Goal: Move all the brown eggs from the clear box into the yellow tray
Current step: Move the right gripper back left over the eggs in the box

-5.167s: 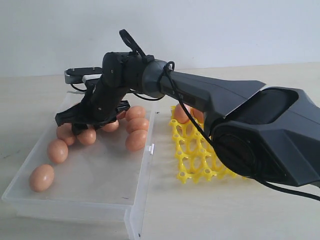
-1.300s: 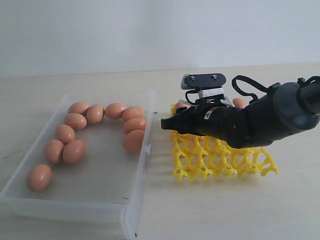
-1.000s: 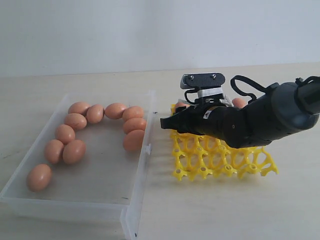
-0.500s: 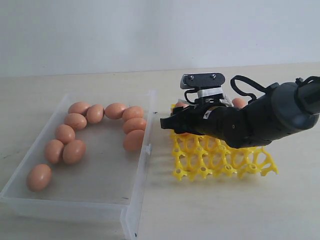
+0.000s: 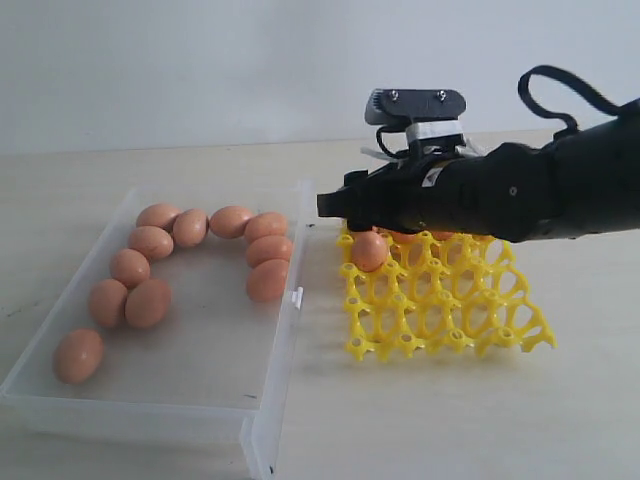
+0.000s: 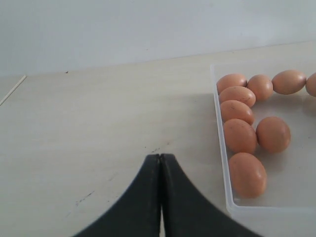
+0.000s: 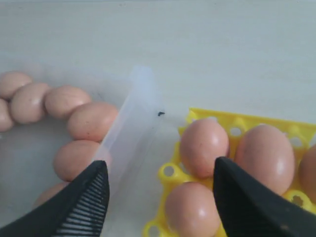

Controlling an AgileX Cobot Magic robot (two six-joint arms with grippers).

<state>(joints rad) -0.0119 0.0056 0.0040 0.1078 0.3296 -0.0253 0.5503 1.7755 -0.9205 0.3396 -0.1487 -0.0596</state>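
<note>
Eleven eggs (image 5: 148, 303) lie in the box (image 5: 200, 360), which fills the 9 o'clock side of the exterior view. They form an arch. It starts with one egg near the box's 7 o'clock corner, climbs the 9 o'clock wall, runs along the 12 o'clock wall and comes down the 3 o'clock wall, leaving the middle of the floor bare but for one egg beside the 9 o'clock row. The left gripper (image 6: 160, 160) shows only in its own wrist view. Its jaws are pressed together on nothing, and it hangs over bare table (image 6: 89, 128) beside the box. A small clasp (image 5: 297, 297) sits on the box's 3 o'clock wall, and at 3 o'clock from the box stands the tray (image 5: 440, 320). One egg sits in a cup at the tray's 10 o'clock corner, and the right wrist view shows at least three eggs in neighbouring cups there. The right gripper (image 7: 159, 170) hovers above that corner with its jaws spread wide and empty and its tips pointing toward 9 o'clock. Its black arm (image 5: 540, 190) stretches off toward 3 o'clock.
</note>
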